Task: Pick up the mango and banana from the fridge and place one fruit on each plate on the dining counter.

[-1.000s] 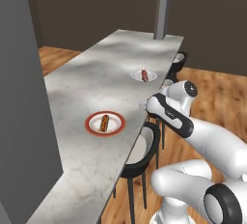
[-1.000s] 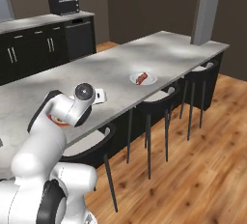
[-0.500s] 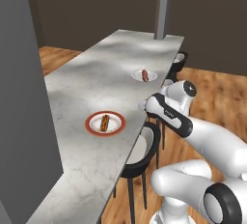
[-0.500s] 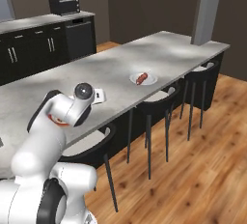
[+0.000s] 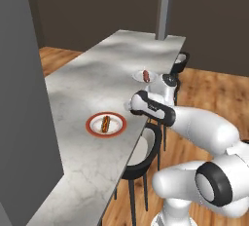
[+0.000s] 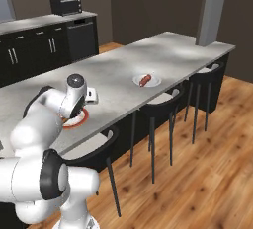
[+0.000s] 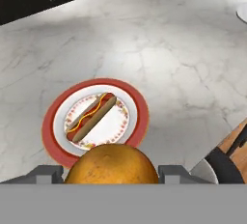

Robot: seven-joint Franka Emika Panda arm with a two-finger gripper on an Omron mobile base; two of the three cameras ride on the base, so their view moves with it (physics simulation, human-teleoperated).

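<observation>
In the hand view, the round orange-brown mango sits between my fingers, with the gripper shut on it. Beyond it, on the pale marbled dining counter, lies the red-rimmed plate; a hot dog in a bun lies on it. In the left base view the gripper hangs over the counter's stool-side edge, just right of that plate. The small white plate lies farther along, with a reddish sausage-like piece on it. The banana and the fridge are out of view.
Black bar stools line the counter's near side over a wooden floor. A grey pillar rises at the counter's far end. Dark wall cabinets with a toaster oven stand behind. A tall grey panel fills the left.
</observation>
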